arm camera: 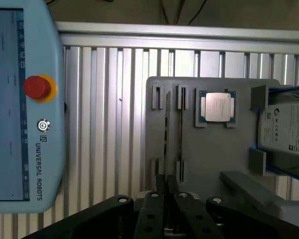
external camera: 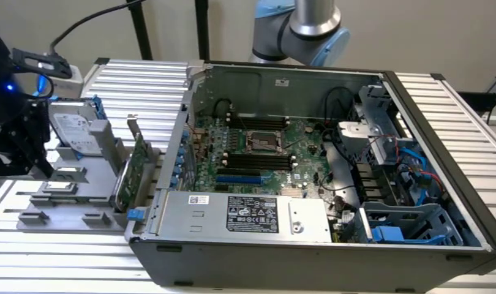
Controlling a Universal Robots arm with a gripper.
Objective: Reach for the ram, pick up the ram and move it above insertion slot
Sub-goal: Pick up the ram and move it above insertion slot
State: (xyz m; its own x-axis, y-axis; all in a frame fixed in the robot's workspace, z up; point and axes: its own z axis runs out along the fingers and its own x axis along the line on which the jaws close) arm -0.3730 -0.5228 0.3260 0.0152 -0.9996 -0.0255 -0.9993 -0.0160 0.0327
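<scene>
Over one end of the gray holder tray [arm camera: 214, 149], the gripper [arm camera: 168, 219] hangs in line with the ram [arm camera: 167, 124]. It is clenched. The ram is held on edge in the gripper above its narrow slot in the tray, with a second thin edge in the slot beside it. A processor chip [arm camera: 218, 107] lies in a pocket next to those slots, and a hard drive [arm camera: 286, 124] sits past it. A teach pendant [arm camera: 20, 99] rests on the ribbed counter [arm camera: 109, 124], apart from the tray. In the exterior view the tray sits at nine o'clock from the open computer case [external camera: 231, 245], and the arm's joint [external camera: 313, 24] at twelve.
</scene>
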